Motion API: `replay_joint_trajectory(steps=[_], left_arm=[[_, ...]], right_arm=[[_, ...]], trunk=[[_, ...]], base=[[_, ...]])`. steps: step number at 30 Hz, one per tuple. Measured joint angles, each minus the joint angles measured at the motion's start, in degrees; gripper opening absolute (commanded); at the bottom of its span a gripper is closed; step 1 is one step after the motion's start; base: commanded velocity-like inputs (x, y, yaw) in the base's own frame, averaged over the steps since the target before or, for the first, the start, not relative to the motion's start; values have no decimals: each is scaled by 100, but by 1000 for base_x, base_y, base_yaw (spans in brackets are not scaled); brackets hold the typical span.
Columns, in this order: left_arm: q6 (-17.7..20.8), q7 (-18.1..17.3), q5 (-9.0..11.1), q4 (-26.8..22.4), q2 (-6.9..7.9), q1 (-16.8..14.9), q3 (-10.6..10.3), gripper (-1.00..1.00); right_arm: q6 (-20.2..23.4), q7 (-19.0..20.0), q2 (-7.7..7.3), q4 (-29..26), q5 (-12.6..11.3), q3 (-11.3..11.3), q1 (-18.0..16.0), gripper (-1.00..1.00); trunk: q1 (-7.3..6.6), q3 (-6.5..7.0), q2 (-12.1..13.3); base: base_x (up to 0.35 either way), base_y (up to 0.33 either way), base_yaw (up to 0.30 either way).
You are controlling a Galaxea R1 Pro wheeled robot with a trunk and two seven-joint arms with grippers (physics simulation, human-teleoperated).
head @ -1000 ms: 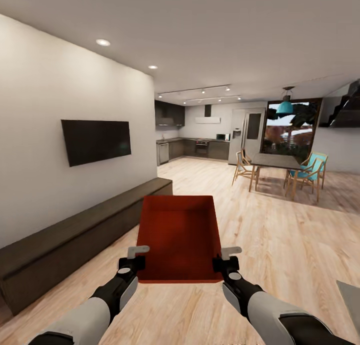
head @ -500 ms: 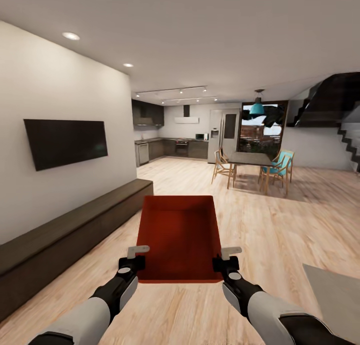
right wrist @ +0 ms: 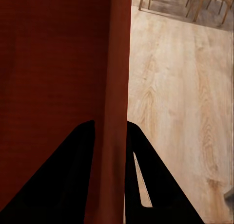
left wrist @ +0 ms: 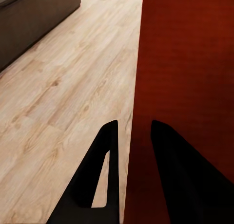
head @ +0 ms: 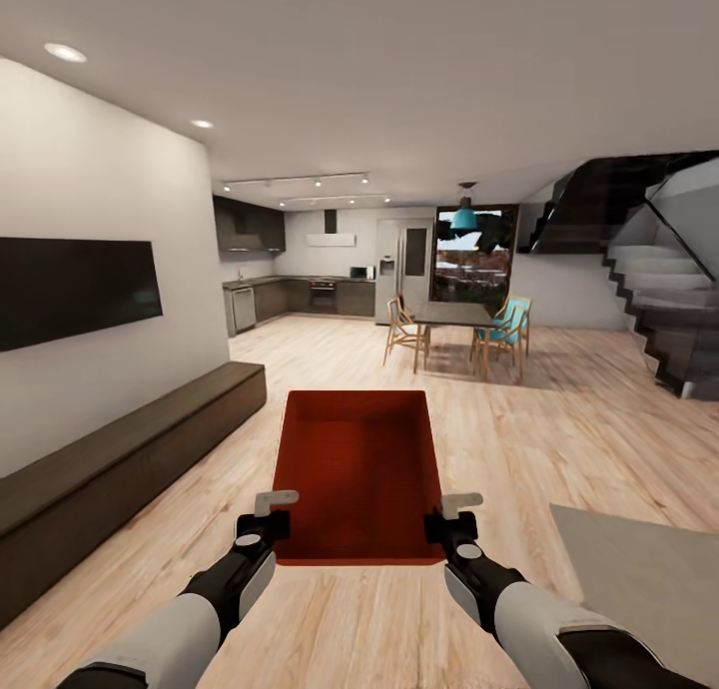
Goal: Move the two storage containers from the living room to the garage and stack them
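Head view: an orange-red storage container (head: 359, 474) is held above the light wood floor (head: 559, 439), the left gripper (head: 266, 514) clamped on its left wall and the right gripper (head: 451, 514) on its right wall. A long dark bench (head: 120, 469) runs along the left wall under a black TV (head: 75, 290). Ahead stand a dining table with chairs (head: 454, 325), a dark kitchen (head: 300, 295) behind, stairs (head: 659, 310) at right, and a grey rug (head: 639, 579) near right.

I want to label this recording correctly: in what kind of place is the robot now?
Probably an open-plan home living area: a wall TV above a long low bench, with a kitchen and a dining table farther on.
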Motion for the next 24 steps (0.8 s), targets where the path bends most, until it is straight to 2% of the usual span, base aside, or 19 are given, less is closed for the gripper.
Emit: replay_joint_trajectory(steps=[10, 15, 24], left_arm=[[3, 1, 0, 0, 0, 0, -1, -100], [-3, -1, 0, 2, 0, 0, 1, -100], [10, -1, -1, 8, 0, 0, 2, -100]], right_arm=[[0, 0, 0, 0, 4, -5, 2, -100], [0, 0, 0, 0, 3, -1, 0, -100], [16, 3, 1, 1, -8, 3, 3, -100]], trunk=[[0, 0, 0], [-1, 0, 0], [-3, 0, 0]], base=[[3, 0, -283], [107, 0, -266], [291, 0, -40]])
